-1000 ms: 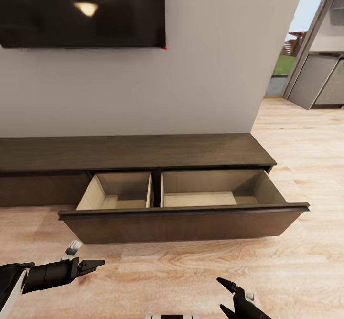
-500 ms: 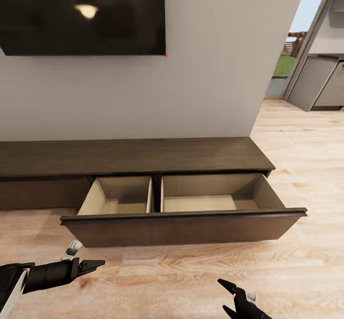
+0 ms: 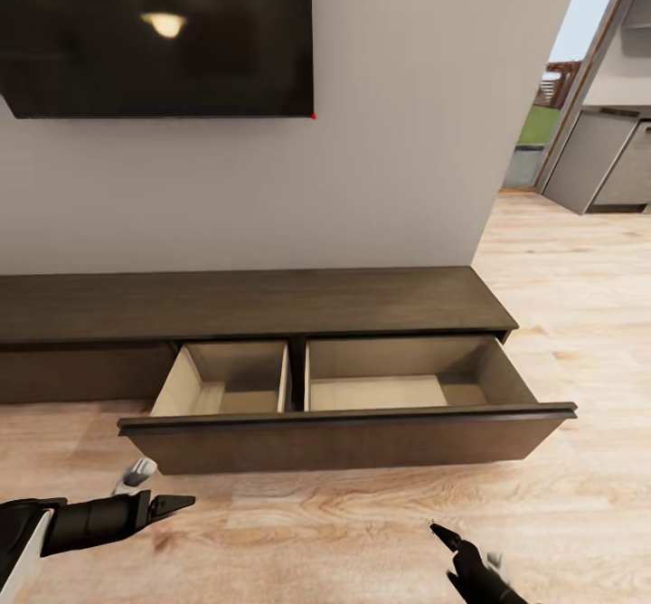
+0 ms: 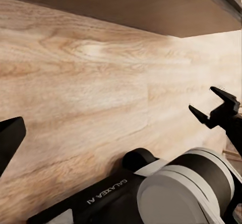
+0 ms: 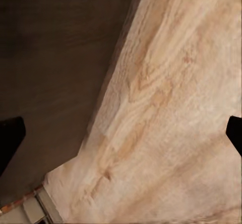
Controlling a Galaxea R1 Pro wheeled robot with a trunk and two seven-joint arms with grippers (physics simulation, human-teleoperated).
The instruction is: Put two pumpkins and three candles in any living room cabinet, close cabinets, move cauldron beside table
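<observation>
The cabinet (image 3: pixel 262 301), long low dark-brown unit, stands against the pale wall (image 3: pixel 398 134), approx. centre of the head view. Its wide drawer (image 3: pixel 348 439) is pulled out toward the robot; front panel hangs over the wood floor (image 3: pixel 362 532). Inside are 2 pale beige compartments w/ a divider between: smaller one on the left, wider one on the right. Both look bare as far as the front panel lets you see. Another drawer front at far left of the unit sits flush, i.e. closed.

Above the cabinet a black TV screen (image 3: pixel 158 34) is mounted on the wall, w/ a lamp reflection in it. At right, past the wall's end, an opening leads to grey kitchen cupboards (image 3: pixel 601 156) and a bit of outdoors.

Left tool (image 3: pixel 154 491) is low at left in the head view, over the floor, just in front of the drawer's left end, not touching it. Fingers spread wide, nothing between them. In the left wrist view the floor and the drawer's underside edge show.

Right tool (image 3: pixel 470 563) is at the bottom right edge, over the floor, apart from the drawer front. In the left wrist view it (image 4: pixel 214 108) shows 2 dark tips parted, nothing held; in the right wrist view the finger tips sit far apart at both edges, so wide open.
</observation>
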